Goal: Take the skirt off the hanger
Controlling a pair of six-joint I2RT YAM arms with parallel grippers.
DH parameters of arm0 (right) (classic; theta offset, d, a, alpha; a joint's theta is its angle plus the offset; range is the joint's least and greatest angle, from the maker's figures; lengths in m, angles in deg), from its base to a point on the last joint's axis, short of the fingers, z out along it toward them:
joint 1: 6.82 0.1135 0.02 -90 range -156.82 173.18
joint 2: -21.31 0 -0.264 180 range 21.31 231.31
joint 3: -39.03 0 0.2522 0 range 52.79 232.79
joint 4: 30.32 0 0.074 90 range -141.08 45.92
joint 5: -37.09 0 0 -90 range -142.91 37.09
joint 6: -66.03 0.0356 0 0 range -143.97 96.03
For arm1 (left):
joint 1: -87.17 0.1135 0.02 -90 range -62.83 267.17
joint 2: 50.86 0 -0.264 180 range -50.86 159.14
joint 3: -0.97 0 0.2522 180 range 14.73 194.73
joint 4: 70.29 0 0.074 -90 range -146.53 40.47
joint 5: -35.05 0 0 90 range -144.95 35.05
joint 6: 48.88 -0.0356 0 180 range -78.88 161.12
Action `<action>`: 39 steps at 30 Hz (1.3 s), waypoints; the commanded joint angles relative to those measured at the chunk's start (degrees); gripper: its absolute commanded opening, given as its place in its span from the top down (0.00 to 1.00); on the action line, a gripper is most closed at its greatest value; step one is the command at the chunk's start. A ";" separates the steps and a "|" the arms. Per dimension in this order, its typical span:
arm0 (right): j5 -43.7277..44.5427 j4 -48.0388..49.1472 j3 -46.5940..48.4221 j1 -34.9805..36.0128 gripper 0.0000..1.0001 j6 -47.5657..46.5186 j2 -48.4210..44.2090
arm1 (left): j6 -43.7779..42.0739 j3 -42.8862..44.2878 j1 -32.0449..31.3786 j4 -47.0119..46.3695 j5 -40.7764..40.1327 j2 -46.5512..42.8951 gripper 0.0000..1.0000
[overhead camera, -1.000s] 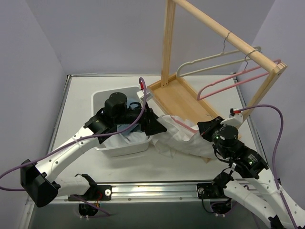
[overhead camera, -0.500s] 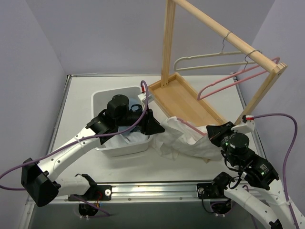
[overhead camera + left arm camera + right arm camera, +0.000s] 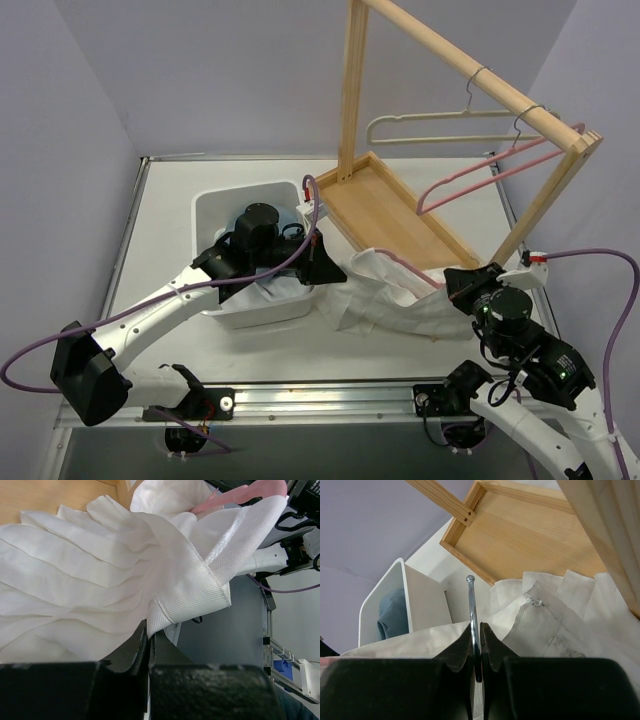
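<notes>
The white pleated skirt (image 3: pixel 385 295) lies stretched between my two grippers, in front of the wooden rack. A pink hanger (image 3: pixel 407 268) still sits inside its top edge. My left gripper (image 3: pixel 335 268) is shut on the skirt's woven edge band (image 3: pixel 187 592), with the fabric pinched between the jaws at the left gripper (image 3: pixel 149 635). The pink hanger (image 3: pixel 250 492) shows at the far end of that view. My right gripper (image 3: pixel 457 284) is shut on the hanger's metal hook (image 3: pixel 471 605), which stands up between the closed tips of the right gripper (image 3: pixel 476 630). The skirt (image 3: pixel 560 625) lies beyond it.
A white bin (image 3: pixel 215 210) holding blue cloth sits under the left arm. The wooden rack's tray base (image 3: pixel 390 205) lies behind the skirt. A cream hanger (image 3: pixel 430 122) and a pink hanger (image 3: pixel 490 170) hang from its sloping rail at the right.
My left gripper has shut on the skirt's edge. The right arm has drawn the hanger hook to the right and nearer, pulling the skirt out flatter between the arms.
</notes>
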 commanded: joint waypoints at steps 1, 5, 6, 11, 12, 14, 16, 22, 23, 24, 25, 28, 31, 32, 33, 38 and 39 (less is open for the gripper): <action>5.13 0.42 3.18 -0.19 1.00 2.31 -1.18 | -1.07 0.92 -0.09 -1.09 -0.49 -1.07 0.98; 7.16 -2.39 3.89 -0.02 1.00 2.93 -3.46 | -2.47 1.19 0.00 0.94 -3.03 -2.74 0.98; 7.59 -2.92 4.15 0.07 1.00 3.28 -3.73 | -2.74 1.10 0.00 1.46 -3.56 -3.09 0.98; 9.00 -4.33 4.85 1.30 1.00 3.37 -4.09 | -2.04 0.57 -0.09 0.24 -3.13 -3.80 0.98; 9.01 -4.16 4.85 1.65 1.00 3.37 -3.74 | -0.99 0.49 -0.09 -0.11 -2.60 -3.53 0.98; 8.13 -2.85 4.42 2.97 1.00 3.37 -2.60 | 0.42 0.05 -0.18 -2.48 -1.72 -2.65 0.98; 6.73 1.00 3.46 4.28 1.00 3.37 -1.98 | 1.83 -0.04 -0.44 -4.33 -1.37 -1.95 0.98; -4.34 17.88 1.43 6.84 1.00 1.88 1.09 | 3.32 2.77 -3.07 -6.97 0.74 2.44 0.98; -5.57 18.77 2.12 6.84 1.00 1.79 3.19 | 3.41 2.86 -3.43 -7.23 0.48 2.71 0.98; -7.50 19.57 2.57 6.84 1.00 1.70 4.08 | 3.93 3.03 -4.04 -7.84 0.30 2.97 0.98; -8.13 21.05 2.83 6.84 1.00 1.70 4.79 | 4.11 3.12 -4.22 -8.20 0.21 3.23 0.98; -9.88 24.22 2.48 6.84 1.00 2.14 6.11 | 4.73 3.47 -4.92 -8.99 0.30 3.41 0.98; -11.73 26.77 1.95 6.84 1.00 2.84 6.29 | 4.29 4.17 -5.01 -8.29 -0.31 3.41 0.98; -12.26 27.39 1.95 6.84 1.00 3.02 6.37 | 3.94 4.44 -5.10 -7.85 -0.49 3.41 0.98; -13.05 28.18 1.95 6.84 1.00 3.28 6.37 | 3.16 4.79 -5.01 -6.72 -0.66 3.50 0.98; -19.37 38.62 0.12 6.84 1.00 6.79 4.19 | -0.80 9.69 -4.75 0.40 -2.94 3.76 0.98; -21.47 40.56 -0.24 6.84 1.00 7.32 3.83 | -3.07 10.93 -4.66 3.72 -4.95 3.76 0.98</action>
